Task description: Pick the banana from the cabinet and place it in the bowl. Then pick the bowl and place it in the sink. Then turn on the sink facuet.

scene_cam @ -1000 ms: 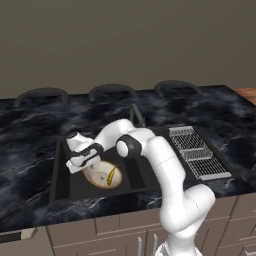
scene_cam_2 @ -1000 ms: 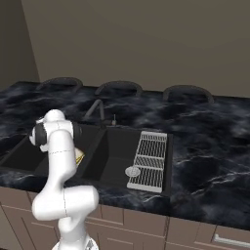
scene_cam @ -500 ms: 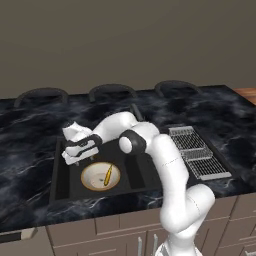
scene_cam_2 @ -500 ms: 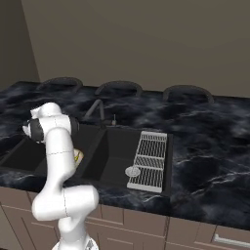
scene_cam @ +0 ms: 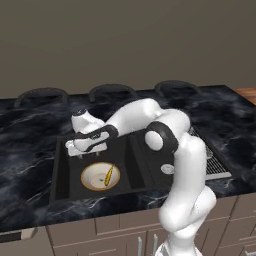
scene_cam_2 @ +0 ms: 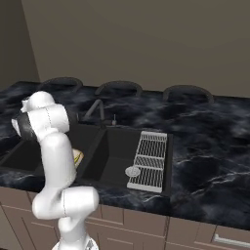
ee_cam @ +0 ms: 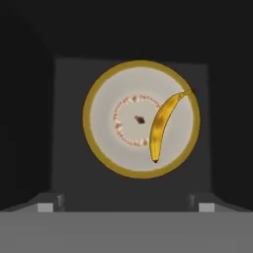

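Observation:
The cream bowl (scene_cam: pixel 95 177) with its tan rim sits flat on the floor of the black sink's (scene_cam: pixel 64 167) left basin. The banana (scene_cam: pixel 108 176) lies inside the bowl, along its right side. My gripper (scene_cam: pixel 86 149) hangs open just above the bowl, touching nothing. From the hand view I look straight down on the bowl (ee_cam: pixel 129 148) and the banana (ee_cam: pixel 163 126), with both fingertips (ee_cam: pixel 47 205) spread wide at the bottom. The slim dark faucet (scene_cam_2: pixel 93 108) stands behind the sink (scene_cam_2: pixel 29 152). The cabinet is below the counter.
A ribbed grey drain rack (scene_cam_2: pixel 149 158) lies over the right side of the sink, also seen at the right as the rack (scene_cam: pixel 212 162). Black marble counter (scene_cam: pixel 30 130) surrounds the basin. Chair backs (scene_cam_2: pixel 119 87) line the counter's far edge.
The gripper opened and let go of the bowl, which now rests flat in the sink instead of tilted in the grip. The hand then rose a little above it.

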